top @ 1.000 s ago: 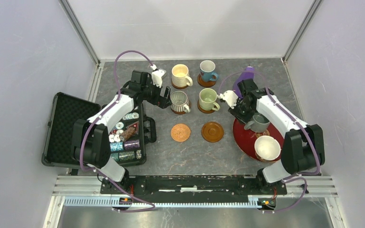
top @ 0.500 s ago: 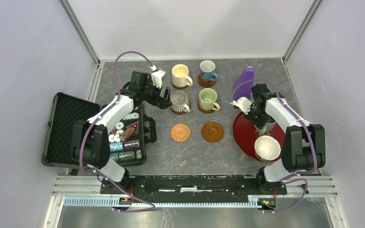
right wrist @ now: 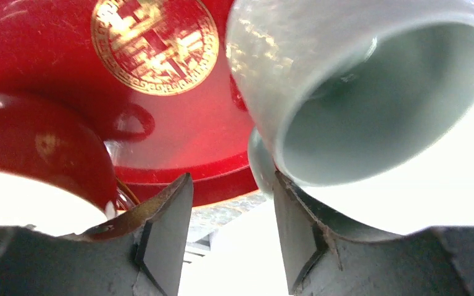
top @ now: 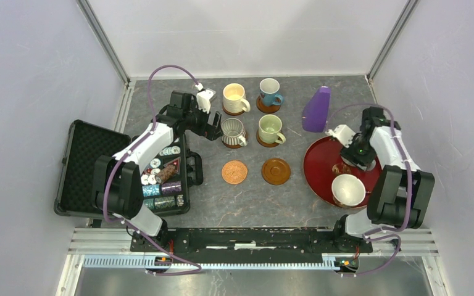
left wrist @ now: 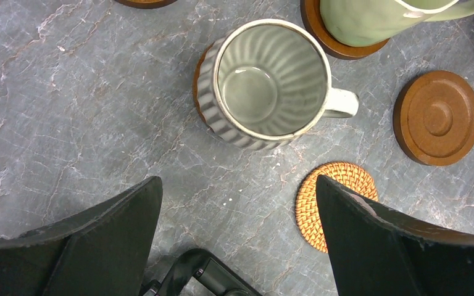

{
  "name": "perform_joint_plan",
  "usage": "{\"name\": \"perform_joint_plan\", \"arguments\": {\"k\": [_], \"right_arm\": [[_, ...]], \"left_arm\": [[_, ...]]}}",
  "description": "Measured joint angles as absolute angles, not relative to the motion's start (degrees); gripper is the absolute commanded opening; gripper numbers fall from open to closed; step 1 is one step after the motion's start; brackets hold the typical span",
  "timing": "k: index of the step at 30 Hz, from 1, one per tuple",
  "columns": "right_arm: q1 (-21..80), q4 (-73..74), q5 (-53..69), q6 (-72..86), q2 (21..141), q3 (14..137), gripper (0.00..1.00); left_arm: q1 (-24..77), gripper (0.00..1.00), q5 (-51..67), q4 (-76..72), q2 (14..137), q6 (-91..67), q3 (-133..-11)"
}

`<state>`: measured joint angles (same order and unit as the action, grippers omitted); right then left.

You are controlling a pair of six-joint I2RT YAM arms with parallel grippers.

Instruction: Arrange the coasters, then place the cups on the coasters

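Far left: the case [top: 83, 161] lies open, with chips [top: 160, 180] in its right half. My left gripper [left wrist: 237, 185] hangs just left of the striped mug [left wrist: 265, 80], jaws spread as wide as they go, nothing between them.

Back row: cream mug [top: 234, 97], then blue mug [top: 270, 91]. Middle row: striped mug, then green mug [top: 270, 128]. All four stand upright, each on its own coaster [left wrist: 345, 52].

Front row: orange coaster [top: 234, 172] and brown coaster [top: 276, 171], both bare, side by side, apart from each other and from the mugs behind.

The cone [top: 316, 108] stands upright just beyond the tray [top: 318, 166]. On the tray's near part the white mug [top: 347, 189] stands upright.

My right gripper [right wrist: 231, 185] is low over the tray, jaws partly open, clamped on nothing that I can see. The grey-blue mug [right wrist: 345, 92] is upright, mouth toward my wrist camera, close against one finger [right wrist: 308, 246]. From above, my arm hides it. Whether it rests on the tray, I cannot tell
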<state>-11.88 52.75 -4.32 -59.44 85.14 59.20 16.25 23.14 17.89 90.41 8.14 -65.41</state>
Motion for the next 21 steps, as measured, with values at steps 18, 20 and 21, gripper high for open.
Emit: {"name": "perform_joint_plan", "arguments": {"k": [18,20,21], "right_arm": [[-23.2,58.52,7.35,-71.11,92.71,71.33,0.7],[-23.55,57.8,7.27,-72.4,94.0,71.33,0.66],[-23.88,57.45,7.33,-72.75,94.56,71.33,0.64]], "left_arm": [[16.25,1.0,24.1,18.37,91.35,8.16,-66.13],[16.25,1.0,24.05,18.92,91.35,8.16,-66.28],[16.25,1.0,23.99,19.33,91.35,8.16,-66.41]]}}
